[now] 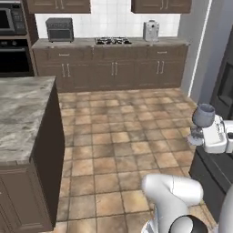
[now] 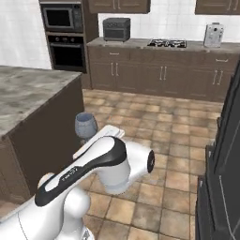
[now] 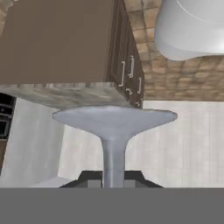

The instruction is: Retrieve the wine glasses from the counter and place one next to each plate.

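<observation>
In the left base view the gripper (image 1: 200, 134) carried one wine glass (image 1: 203, 116) upright above the tiled floor (image 1: 118, 136), well clear of the island (image 1: 22, 113). In the right base view its bowl rose beside the arm. In the hand view the jaws were nearly closed on the stem. This looked like the carrying step; next it needed a plate to set the glass beside.
</observation>
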Available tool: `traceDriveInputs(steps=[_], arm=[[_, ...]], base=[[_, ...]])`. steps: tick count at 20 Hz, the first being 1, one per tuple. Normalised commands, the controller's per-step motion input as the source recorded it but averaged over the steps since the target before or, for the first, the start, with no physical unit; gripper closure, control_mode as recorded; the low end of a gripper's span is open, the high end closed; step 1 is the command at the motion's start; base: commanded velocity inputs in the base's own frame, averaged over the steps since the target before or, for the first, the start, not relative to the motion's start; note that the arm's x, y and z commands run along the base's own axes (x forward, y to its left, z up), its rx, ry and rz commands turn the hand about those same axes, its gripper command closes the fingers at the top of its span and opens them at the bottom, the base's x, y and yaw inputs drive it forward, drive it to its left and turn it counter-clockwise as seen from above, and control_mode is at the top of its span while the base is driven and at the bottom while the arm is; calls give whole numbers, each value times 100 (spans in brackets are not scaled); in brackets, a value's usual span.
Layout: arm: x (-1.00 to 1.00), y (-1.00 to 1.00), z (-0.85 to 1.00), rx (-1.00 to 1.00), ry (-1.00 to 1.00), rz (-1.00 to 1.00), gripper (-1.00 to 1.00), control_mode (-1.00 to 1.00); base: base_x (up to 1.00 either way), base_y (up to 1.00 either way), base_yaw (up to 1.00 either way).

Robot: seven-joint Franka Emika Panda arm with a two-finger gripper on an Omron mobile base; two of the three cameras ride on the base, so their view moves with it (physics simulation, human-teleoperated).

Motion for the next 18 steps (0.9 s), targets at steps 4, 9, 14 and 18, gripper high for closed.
traceDriveInputs(steps=[4, 9, 14, 18], arm=[[0, 0, 0, 0, 0, 0, 100, 100], [0, 0, 0, 0, 0, 0, 100, 100], [0, 0, 0, 0, 0, 0, 100, 100], [0, 0, 0, 0, 0, 0, 100, 100]], base=[[0, 26, 84], [8, 4, 41], [20, -4, 33], [1, 53, 64]])
